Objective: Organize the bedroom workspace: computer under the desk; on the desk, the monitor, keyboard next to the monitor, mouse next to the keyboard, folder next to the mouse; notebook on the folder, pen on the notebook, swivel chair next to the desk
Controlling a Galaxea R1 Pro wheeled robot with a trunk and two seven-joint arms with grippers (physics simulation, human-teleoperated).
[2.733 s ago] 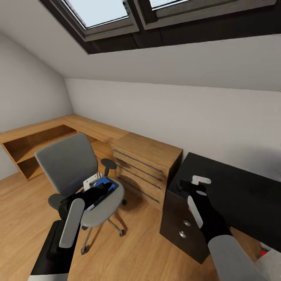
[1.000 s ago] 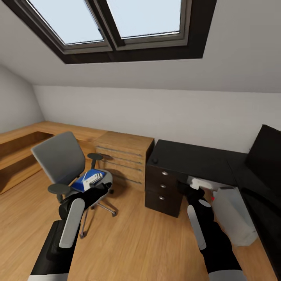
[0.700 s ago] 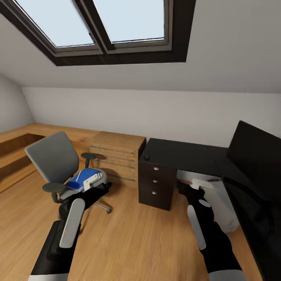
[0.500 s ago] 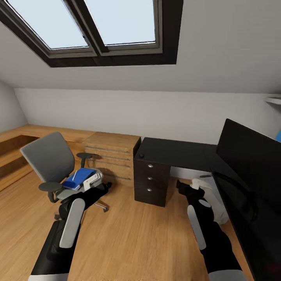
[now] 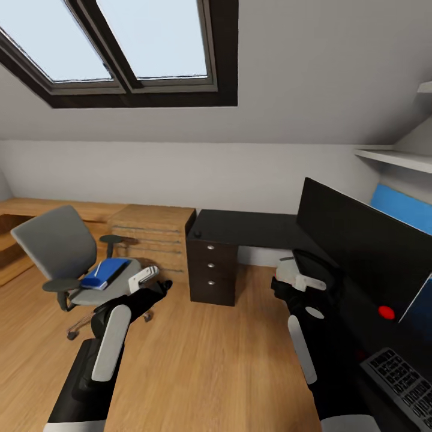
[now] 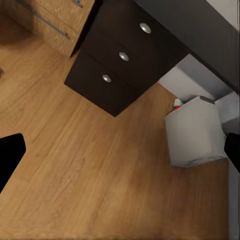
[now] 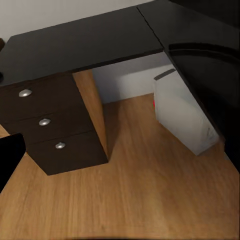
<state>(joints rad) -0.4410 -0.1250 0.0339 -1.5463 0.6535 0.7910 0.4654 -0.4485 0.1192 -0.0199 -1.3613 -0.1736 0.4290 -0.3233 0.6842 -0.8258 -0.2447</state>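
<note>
The desk (image 5: 252,227) carries the monitor (image 5: 360,240) and the keyboard (image 5: 402,378); the computer (image 7: 182,112) stands under it. The folder (image 5: 105,273) lies on the chair (image 5: 57,252), left of the desk. I cannot tell if the left gripper (image 5: 147,279) and right gripper (image 5: 297,277) are open.

Attic bedroom study: skylight (image 5: 132,45), sloped ceiling, black desk (image 5: 240,227), swivel chair (image 5: 60,252)
</note>
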